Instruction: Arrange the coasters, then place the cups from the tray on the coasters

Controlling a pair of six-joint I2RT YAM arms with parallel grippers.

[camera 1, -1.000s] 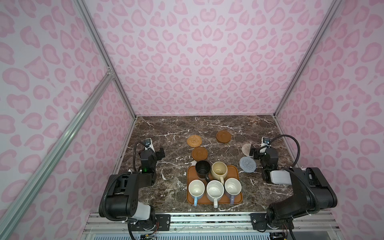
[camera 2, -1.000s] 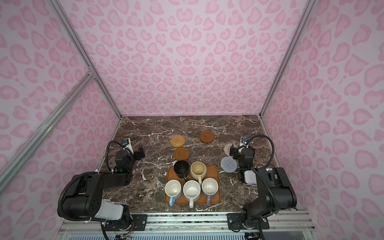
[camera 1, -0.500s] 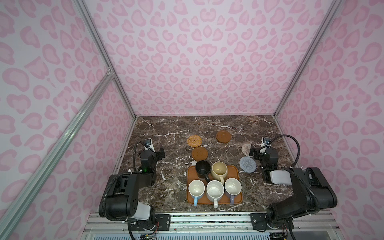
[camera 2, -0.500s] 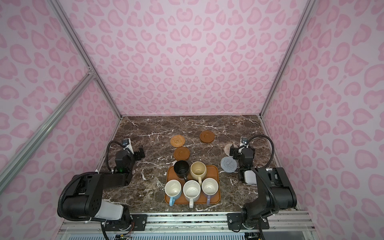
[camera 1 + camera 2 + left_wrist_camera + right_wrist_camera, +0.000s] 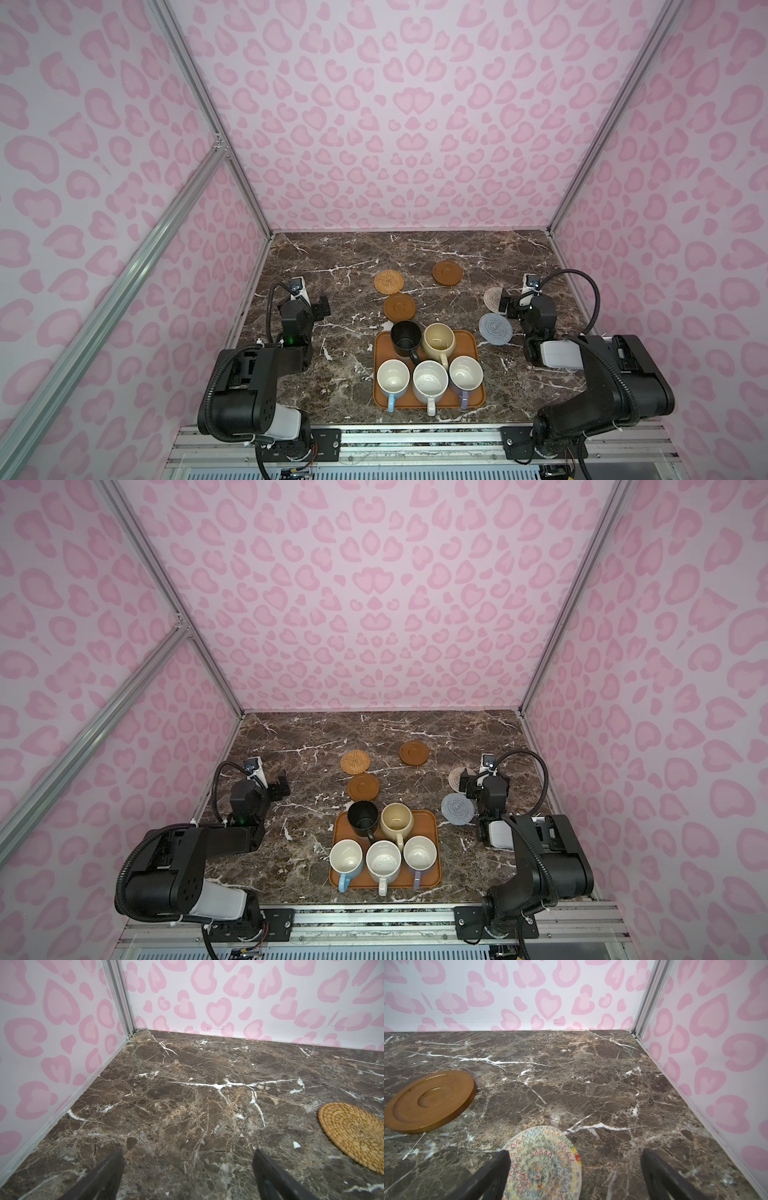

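Note:
The orange-brown tray [image 5: 478,400] at the front middle holds the cups: black [image 5: 405,337], cream-yellow [image 5: 438,340], light blue [image 5: 392,376], speckled white [image 5: 430,380] and lavender [image 5: 465,374]. Behind it lie the coasters: rattan [image 5: 389,281], two brown wooden [image 5: 447,272] [image 5: 399,306], beige knitted [image 5: 491,294] and grey-blue [image 5: 495,328]. My left gripper [image 5: 188,1153] is open over bare marble, left of the rattan coaster [image 5: 353,1132]. My right gripper [image 5: 575,1153] is open just above the beige coaster [image 5: 542,1163], which lies partly between its fingers.
Pink patterned walls close in the marble table [image 5: 357,249] on the left, back and right. Both arm bases [image 5: 249,386] [image 5: 602,386] sit at the front corners. The wooden coaster [image 5: 429,1101] lies beyond the right gripper, toward the table's middle.

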